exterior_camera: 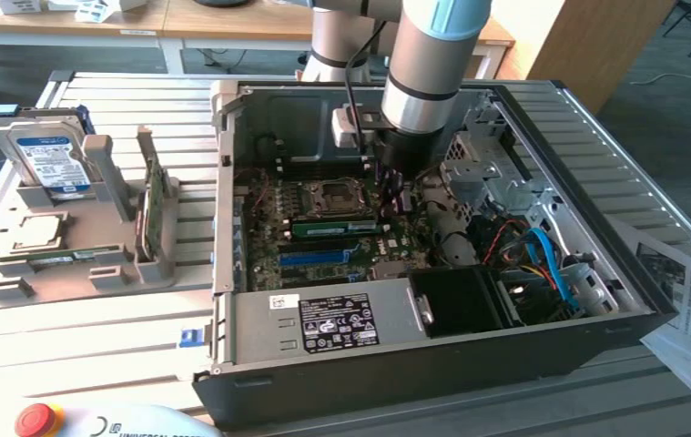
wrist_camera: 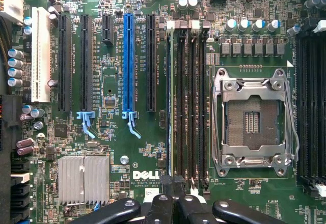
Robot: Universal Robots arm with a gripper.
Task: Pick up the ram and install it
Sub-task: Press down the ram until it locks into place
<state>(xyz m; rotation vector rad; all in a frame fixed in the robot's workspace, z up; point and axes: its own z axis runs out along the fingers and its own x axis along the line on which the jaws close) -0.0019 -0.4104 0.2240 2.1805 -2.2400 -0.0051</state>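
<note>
We see the arm reaching down into the open computer case [exterior_camera: 442,373] on the slatted table [exterior_camera: 102,350], with the gripper [wrist_camera: 175,196] low over the motherboard, its jaws pressed together. The ram [exterior_camera: 333,219] stands on edge in the row of memory slots, between the empty processor socket [wrist_camera: 253,119] and the blue expansion slot [wrist_camera: 129,61]; the jaws sit at one end of that row, and we cannot tell whether they pinch the stick's edge or only hover just above it. Around the slots the board is crowded: black expansion slots, a white slot [wrist_camera: 41,53], a finned heatsink [wrist_camera: 84,179] and rows of small capacitors. Inside the case, the power supply [exterior_camera: 320,323] lies along the near wall, and blue cables [exterior_camera: 552,264] coil on the exterior view's right, well away from the arm. Outside the case, on the exterior view's left, a grey tray [exterior_camera: 5,291] holds a hard drive [exterior_camera: 51,157], an upright taller green card [exterior_camera: 147,196], a processor chip [exterior_camera: 35,233] and a second green stick [exterior_camera: 64,259] lying flat.
</note>
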